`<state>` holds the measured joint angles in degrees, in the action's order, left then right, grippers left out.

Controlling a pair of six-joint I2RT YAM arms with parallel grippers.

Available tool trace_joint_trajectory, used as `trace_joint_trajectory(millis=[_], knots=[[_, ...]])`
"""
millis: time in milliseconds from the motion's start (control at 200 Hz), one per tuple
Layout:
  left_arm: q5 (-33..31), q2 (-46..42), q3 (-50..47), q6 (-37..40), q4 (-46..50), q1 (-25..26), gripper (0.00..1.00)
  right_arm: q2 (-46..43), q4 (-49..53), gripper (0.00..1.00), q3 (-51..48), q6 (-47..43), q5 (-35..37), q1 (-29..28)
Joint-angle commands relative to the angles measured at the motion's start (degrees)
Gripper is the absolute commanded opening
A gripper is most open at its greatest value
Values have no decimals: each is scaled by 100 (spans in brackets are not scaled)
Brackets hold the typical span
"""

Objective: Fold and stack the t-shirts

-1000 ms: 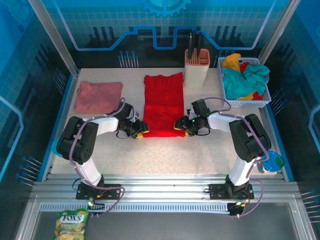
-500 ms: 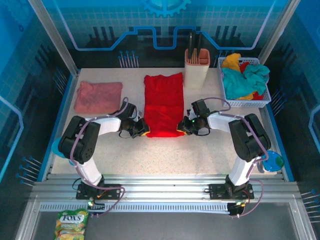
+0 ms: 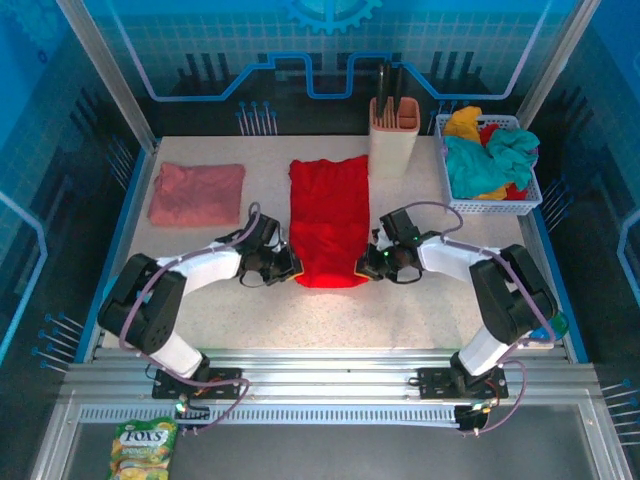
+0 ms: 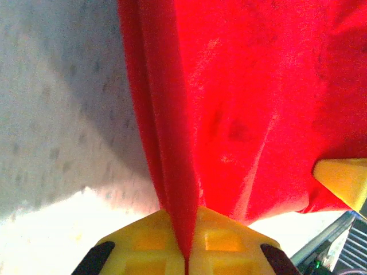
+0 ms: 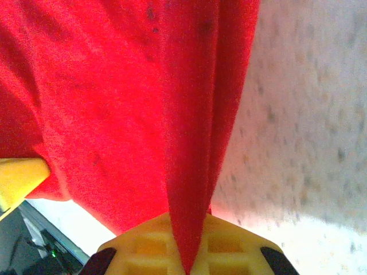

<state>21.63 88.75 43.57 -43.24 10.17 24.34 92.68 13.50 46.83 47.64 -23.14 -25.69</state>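
Note:
The red t-shirt (image 3: 328, 218) lies as a long folded strip in the middle of the table. My left gripper (image 3: 291, 271) is shut on its near left corner, and the cloth (image 4: 229, 103) runs up from between the yellow fingers (image 4: 143, 240). My right gripper (image 3: 364, 268) is shut on the near right corner, with the cloth (image 5: 114, 97) pinched between its yellow fingers (image 5: 229, 243). The near end of the shirt hangs a little off the table between the two grippers. The pink t-shirt (image 3: 197, 193) lies folded at the back left, apart from both arms.
A beige holder (image 3: 393, 137) with dark utensils stands just behind the red shirt's far right corner. A white basket (image 3: 531, 195) of mixed clothes sits at the back right. A snack packet (image 3: 143, 446) lies below the table's front rail.
Both grippers closed on the red shirt's near corners and pulled them toward the near edge, sliding the whole strip along. The pink shirt has not moved.

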Motion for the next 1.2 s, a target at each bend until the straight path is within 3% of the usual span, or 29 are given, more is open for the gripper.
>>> trace_joint_trajectory(millis=[0,365,530,665,1061,1196], knots=[[-318,-648,-437,-337,411,199,0,-423,271,0,-398,206,56,-231],[-934,-2621,-1399,-1449,1482,1343,0,-1870,738,0,-1428,1202,534,-1376],[-1010,-3174,-1108,-1564,2160,1385,0,-2470,1377,0,-1267,1440,640,-1491],[-1130,-2829,-326,-1131,2638,1226,0,-2341,2003,0,-456,1089,709,-1351],[-457,-1233,1353,-199,2529,-176,0,-487,2262,0,1658,-8,-209,-202],[-185,-551,2131,48,2564,-405,0,206,2416,0,2291,-280,-476,187]])
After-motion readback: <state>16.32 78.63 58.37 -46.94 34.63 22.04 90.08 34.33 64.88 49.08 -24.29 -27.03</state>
